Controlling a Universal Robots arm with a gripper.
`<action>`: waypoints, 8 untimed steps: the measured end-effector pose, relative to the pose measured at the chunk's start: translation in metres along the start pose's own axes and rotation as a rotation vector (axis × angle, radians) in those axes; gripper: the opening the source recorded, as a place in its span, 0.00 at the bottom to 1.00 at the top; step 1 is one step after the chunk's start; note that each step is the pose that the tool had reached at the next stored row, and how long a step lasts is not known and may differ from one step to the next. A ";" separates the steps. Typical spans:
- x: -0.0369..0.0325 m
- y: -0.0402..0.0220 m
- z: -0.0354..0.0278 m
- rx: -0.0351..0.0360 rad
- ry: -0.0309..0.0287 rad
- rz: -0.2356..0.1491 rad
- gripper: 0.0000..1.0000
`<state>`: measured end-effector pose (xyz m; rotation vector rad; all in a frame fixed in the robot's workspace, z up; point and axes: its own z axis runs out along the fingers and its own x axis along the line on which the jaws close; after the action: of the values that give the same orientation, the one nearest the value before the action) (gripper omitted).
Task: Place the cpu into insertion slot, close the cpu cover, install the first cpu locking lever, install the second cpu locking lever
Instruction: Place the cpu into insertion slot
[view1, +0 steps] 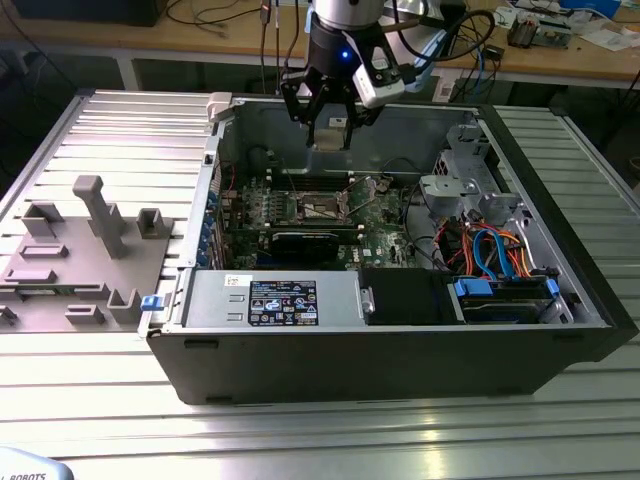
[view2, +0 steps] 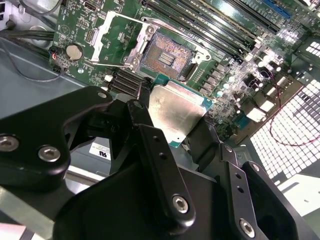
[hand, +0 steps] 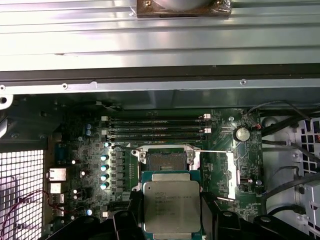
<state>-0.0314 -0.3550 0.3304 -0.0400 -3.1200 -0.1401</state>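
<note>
My gripper (view1: 328, 135) hangs above the open computer case, shut on the cpu (view1: 328, 128). In both wrist views the cpu (hand: 171, 205) (view2: 175, 112) is a flat square chip with a silver top and a green edge, clamped between black fingers (view2: 142, 107). The insertion slot (hand: 164, 160) (view2: 167, 55) lies bare on the motherboard below the chip, with a dark centre and a metal rim. The cpu cover (hand: 229, 172) (view2: 117, 37) is swung open beside the slot. Thin wire locking levers (hand: 215, 150) stand released along the slot's edge.
The black case (view1: 400, 350) sits on a ribbed metal table (view1: 120, 130). It holds a power supply (view1: 275, 300), a drive cage with orange and blue cables (view1: 490, 250), and long memory slots (hand: 157, 129) beside the socket. A grey fixture (view1: 90, 215) stands at the exterior view's left.
</note>
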 end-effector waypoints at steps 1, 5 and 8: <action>0.0000 0.0000 0.0002 0.0001 0.0000 0.000 0.55; 0.0000 -0.0001 0.0013 0.0001 0.0000 0.000 0.55; 0.0000 -0.0002 0.0021 0.0000 0.0000 0.000 0.55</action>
<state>-0.0314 -0.3550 0.3283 -0.0400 -3.1200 -0.1400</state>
